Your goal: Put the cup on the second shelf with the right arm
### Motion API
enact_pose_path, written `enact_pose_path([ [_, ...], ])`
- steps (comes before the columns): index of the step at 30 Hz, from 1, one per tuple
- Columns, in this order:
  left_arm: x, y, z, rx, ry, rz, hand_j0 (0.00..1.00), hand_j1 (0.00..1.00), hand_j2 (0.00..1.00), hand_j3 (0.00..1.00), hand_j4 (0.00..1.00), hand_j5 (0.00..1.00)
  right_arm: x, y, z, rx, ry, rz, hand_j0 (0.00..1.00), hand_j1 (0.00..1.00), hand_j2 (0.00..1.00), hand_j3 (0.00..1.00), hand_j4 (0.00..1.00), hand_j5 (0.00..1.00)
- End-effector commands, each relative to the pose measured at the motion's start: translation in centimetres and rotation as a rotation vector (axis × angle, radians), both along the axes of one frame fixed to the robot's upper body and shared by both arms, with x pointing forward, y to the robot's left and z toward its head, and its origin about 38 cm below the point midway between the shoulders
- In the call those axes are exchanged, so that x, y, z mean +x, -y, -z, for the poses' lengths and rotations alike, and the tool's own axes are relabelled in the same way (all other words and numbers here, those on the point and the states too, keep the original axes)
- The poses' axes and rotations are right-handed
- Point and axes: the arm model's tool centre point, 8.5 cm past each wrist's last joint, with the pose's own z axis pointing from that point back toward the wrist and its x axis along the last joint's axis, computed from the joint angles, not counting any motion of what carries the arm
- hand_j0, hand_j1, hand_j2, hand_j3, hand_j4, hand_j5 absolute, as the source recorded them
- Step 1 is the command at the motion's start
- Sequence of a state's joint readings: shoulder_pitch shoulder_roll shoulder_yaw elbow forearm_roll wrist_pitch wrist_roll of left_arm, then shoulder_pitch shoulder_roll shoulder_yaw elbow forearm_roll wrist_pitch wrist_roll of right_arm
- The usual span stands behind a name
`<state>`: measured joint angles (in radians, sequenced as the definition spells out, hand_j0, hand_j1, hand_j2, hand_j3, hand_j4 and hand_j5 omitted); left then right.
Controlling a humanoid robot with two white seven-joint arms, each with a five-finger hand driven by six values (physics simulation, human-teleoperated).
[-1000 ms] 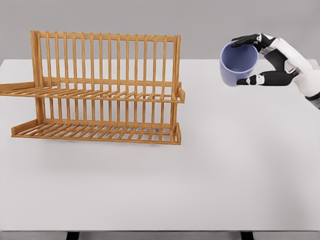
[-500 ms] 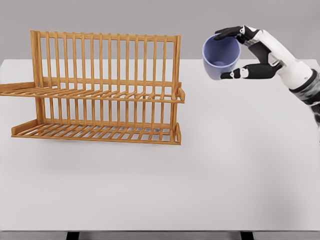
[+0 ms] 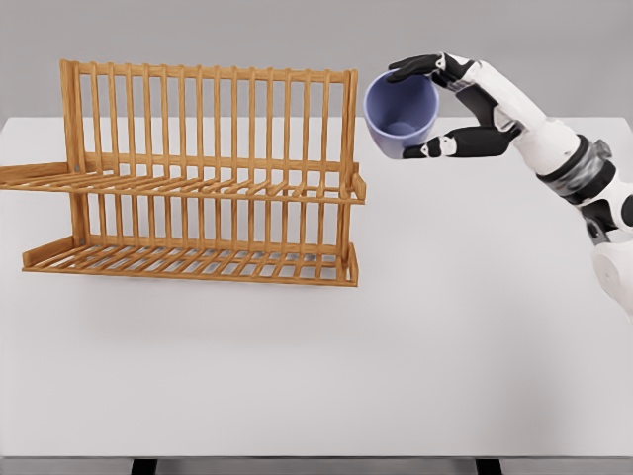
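Right hand (image 3: 450,104) fingers grasping blue cup (image 3: 401,115), tipped, mouth facing up toward camera. Cup in air just beside rack's upper right corner; upper shelf (image 3: 198,185) lies left, lower.

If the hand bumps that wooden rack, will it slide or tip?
The rack looks light, all thin slats, so it would probably slide on the smooth table. Its tall back could tip if the cup strikes high.
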<state>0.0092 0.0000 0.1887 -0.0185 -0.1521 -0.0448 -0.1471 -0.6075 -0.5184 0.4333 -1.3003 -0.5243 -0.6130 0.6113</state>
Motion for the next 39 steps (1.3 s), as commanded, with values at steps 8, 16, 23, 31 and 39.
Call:
enact_pose_path([
  [8, 0.0, 0.0, 0.0, 0.0, 0.001, 0.0, 1.0, 1.0, 1.0, 1.0, 1.0, 1.0, -0.3, -2.0, -0.3, 0.016, 0.02, -0.037, 0.7, 0.7, 0.7, 0.7, 0.7, 0.7],
  [16, 0.0, 0.0, 0.0, 0.0, 0.001, 0.0, 1.0, 1.0, 1.0, 1.0, 1.0, 1.0, -1.0, -4.1, -0.8, 0.003, 0.056, -0.085, 0.71, 0.71, 0.71, 0.71, 0.71, 0.71],
  [23, 0.0, 0.0, 0.0, 0.0, 0.0, -0.002, 1.0, 1.0, 1.0, 1.0, 1.0, 1.0, -1.4, -5.9, -0.2, -0.023, 0.059, -0.117, 0.71, 0.71, 0.71, 0.71, 0.71, 0.71],
  [31, 0.0, 0.0, 0.0, 0.0, 0.0, -0.002, 1.0, 1.0, 1.0, 1.0, 1.0, 1.0, -1.2, -7.1, -0.2, -0.035, 0.068, -0.134, 0.71, 0.71, 0.71, 0.71, 0.71, 0.71],
  [39, 0.0, 0.0, 0.0, 0.0, 0.0, 0.0, 1.0, 1.0, 1.0, 1.0, 1.0, 1.0, -0.1, -9.2, 0.3, -0.044, 0.04, -0.162, 0.71, 0.71, 0.71, 0.71, 0.71, 0.71],
])
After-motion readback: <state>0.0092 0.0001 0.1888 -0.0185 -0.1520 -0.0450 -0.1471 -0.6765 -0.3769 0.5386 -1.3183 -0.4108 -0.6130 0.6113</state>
